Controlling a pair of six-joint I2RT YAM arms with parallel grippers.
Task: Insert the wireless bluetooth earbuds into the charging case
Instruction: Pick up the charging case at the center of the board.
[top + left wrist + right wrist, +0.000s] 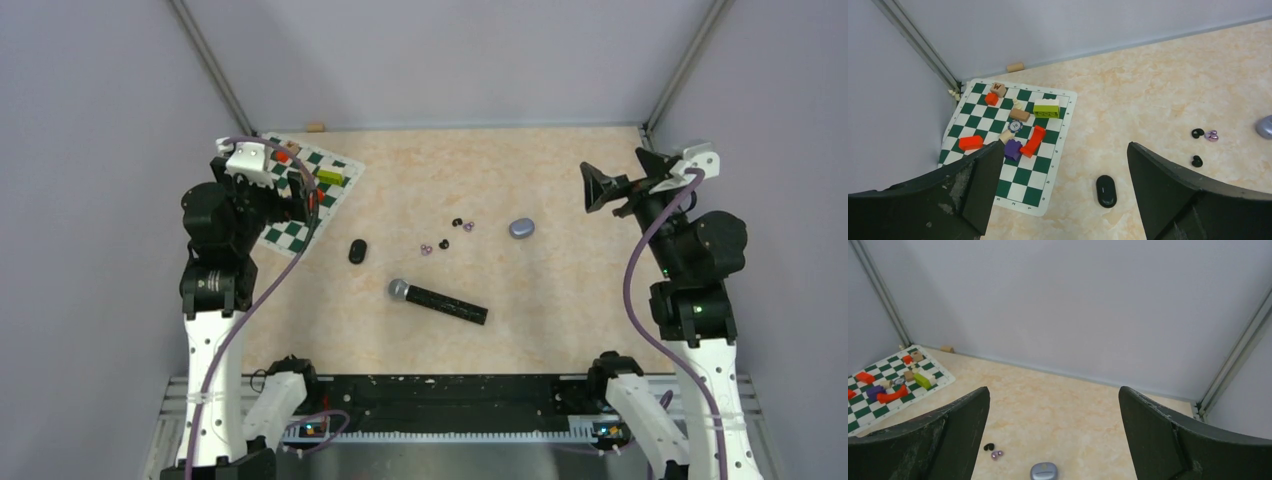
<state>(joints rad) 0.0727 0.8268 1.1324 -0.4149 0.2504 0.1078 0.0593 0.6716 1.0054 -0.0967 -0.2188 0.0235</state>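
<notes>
While both arms hang high at the sides: you hold nothing. The left gripper (1065, 150) and the right gripper (1053, 390) both stand wide apart and empty.
Earbuds: four tiny buds lie loose near the middle of the table (560, 300). One black bud (457, 222) lies just beside a purple bud (468, 226). Nearer to you are a second black bud (444, 243) and a second purple bud (426, 249).
Cases: the black case (357, 251) lies left of the buds and the grey case (521, 228) right of them. Both look shut, so I judge that you must open a lid first.
Risk, pairing: probably black goes to black and purple to grey, and a mixed pair may not seat.
Risk, grasp: your fingers are broad and the buds are small and round. A bud can slip out and roll, or you can knock its neighbour.
Risk, case: an unheld case may slide when you press on it, so steady it with the other gripper.
Microphone (437, 300): it lies between the arm bases and the buds, and a low reach could sweep it into them.
Chessboard mat (330, 205): it carries coloured blocks (1034, 142) and lies below the left gripper, well apart from the buds. It is in the way only if you descend straight down.
</notes>
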